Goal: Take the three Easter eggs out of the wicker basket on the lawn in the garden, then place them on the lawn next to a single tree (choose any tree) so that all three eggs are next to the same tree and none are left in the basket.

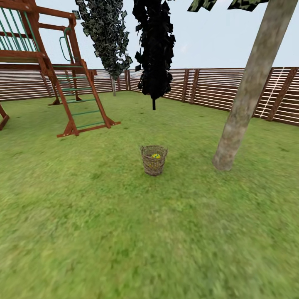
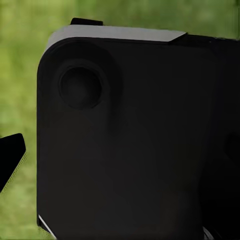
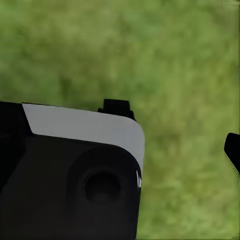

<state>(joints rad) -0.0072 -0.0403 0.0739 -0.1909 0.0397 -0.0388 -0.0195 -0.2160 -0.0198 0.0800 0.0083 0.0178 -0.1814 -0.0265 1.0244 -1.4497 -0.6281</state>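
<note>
One small brown open-weave wicker basket upright on mottled green grass lawn, mid-lawn, well short of the fence. Just one bright yellow egg visible inside through the open top; markings too small to read, other eggs not made out. Thick pale tan-grey leaning tree trunk rooted near the basket, to its right, apart from it. Black-foliaged tree with thin dark stem farther back, toward the far edge of the lawn. Grey-green narrow tree beside it, close to the fence corner. Brown horizontal-slat wooden fence along the far and right edges. Red-brown wooden play frame with green rungs at the far left part of the lawn.

Left wrist view: large black robot body panel with pale grey top edge up close, blurred grass behind, dark fingertip at the frame edge. Right wrist view: similar black-and-grey panel over blurred grass, dark fingertip at the edge. Gripper opening of either arm: cannot tell.
</note>
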